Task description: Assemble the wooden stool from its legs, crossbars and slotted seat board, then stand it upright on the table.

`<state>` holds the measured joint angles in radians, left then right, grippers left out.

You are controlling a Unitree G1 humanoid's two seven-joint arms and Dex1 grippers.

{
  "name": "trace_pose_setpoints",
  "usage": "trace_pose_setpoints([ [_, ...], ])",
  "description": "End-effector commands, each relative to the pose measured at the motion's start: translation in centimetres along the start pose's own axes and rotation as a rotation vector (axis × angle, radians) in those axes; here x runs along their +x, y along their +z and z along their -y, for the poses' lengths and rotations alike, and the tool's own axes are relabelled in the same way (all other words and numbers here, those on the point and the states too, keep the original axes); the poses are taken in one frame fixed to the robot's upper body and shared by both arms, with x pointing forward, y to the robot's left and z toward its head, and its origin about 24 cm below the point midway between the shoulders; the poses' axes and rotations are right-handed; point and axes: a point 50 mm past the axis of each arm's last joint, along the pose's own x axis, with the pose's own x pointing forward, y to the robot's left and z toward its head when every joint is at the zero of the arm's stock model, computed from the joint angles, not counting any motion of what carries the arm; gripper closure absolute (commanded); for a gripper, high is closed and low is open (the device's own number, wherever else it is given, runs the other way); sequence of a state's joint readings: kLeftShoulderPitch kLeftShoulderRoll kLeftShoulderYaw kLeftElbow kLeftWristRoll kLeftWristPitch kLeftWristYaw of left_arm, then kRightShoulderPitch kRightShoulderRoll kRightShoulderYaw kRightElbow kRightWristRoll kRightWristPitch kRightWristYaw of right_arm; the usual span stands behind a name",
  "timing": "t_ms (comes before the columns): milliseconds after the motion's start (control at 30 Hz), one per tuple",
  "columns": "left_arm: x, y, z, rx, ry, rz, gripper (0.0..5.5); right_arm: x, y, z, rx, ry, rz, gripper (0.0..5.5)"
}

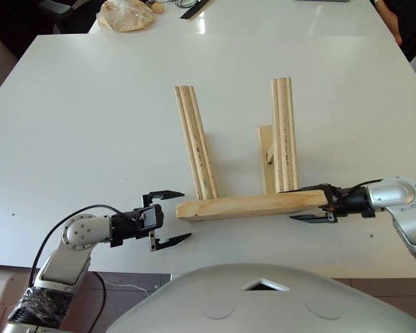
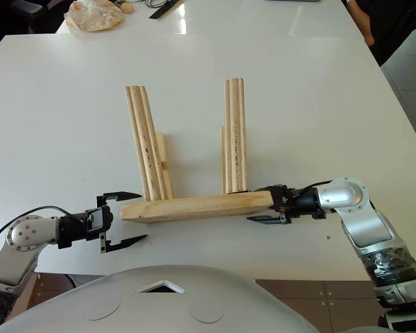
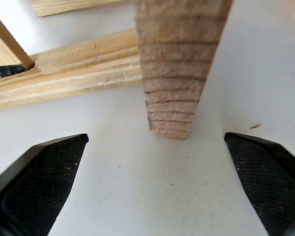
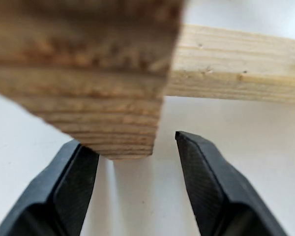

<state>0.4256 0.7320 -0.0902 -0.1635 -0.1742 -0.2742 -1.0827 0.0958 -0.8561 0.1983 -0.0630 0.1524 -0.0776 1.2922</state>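
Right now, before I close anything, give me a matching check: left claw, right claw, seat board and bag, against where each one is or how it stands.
Things:
1. left claw
2. right claw
3. seat board
4. bag

Places and states:
A. far back on the left
B. open, at the right end of the seat board
C. standing on its long edge at the near side
D. open, at the left end of the seat board

Pairs: 1-D, 2-B, 3-C, 4-A
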Motion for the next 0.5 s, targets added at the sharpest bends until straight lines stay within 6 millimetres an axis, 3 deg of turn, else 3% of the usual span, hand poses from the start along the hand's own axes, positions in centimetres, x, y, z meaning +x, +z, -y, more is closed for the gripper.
trace_pose_setpoints([
  [33,1.0,-0.3,1.1,-0.086,-0.022,0.015,1.17,0.4,0.0,0.8,-0.048,0.008,-0.018,2.76],
  [400,1.7,-1.4,1.2,-0.172,-0.038,0.012,2.84,0.5,-0.6,1.0,-0.05,0.046,-0.028,4.2],
  [500,1.4,-1.5,1.0,-0.173,-0.036,0.006,3.43,0.5,-0.7,0.8,-0.042,0.046,-0.028,4.23],
])
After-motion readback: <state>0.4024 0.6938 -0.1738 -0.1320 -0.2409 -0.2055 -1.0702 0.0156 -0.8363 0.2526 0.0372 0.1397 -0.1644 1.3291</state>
